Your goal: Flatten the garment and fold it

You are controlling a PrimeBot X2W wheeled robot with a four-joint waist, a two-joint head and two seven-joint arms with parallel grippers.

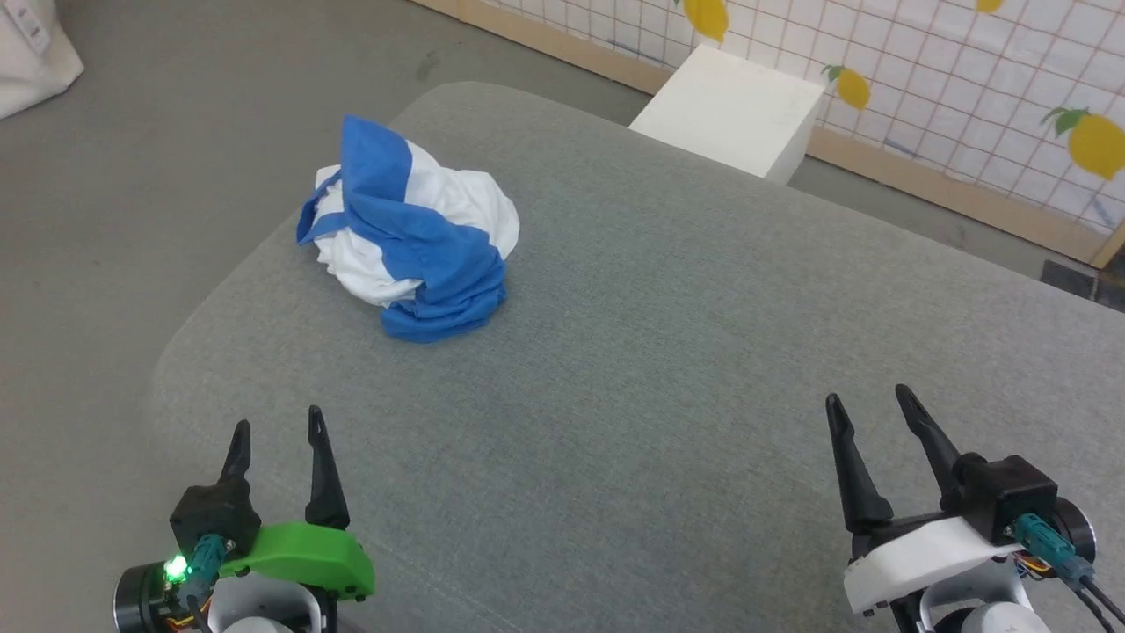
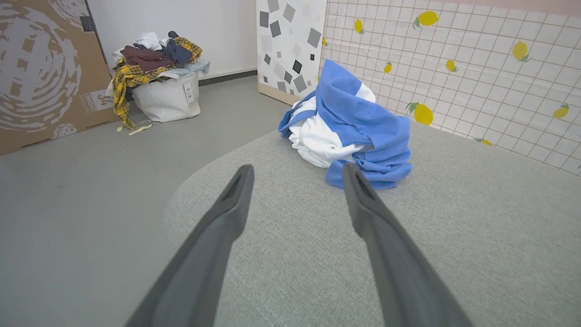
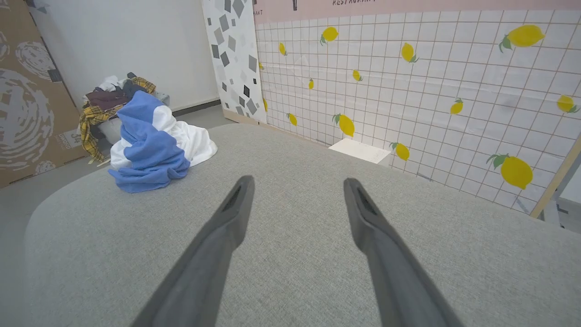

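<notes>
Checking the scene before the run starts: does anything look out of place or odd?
Only the garment: it lies bunched in a heap near the left edge of the grey table top, blue cloth twisted over the white. Left gripper and right gripper are open, clear of it. Nothing looks damaged.

Your left pincer (image 1: 278, 420) has two long, dark, tapering fingers (image 1: 325, 492) on a black block (image 1: 215, 514). It carries a bright green cover (image 1: 303, 556) and a lit green lamp (image 1: 176, 569) beside a teal plug (image 1: 208, 554). Your right pincer (image 1: 867, 396) matches, but wears a white cover (image 1: 923, 556) and trails black cables (image 1: 1094, 598).
</notes>
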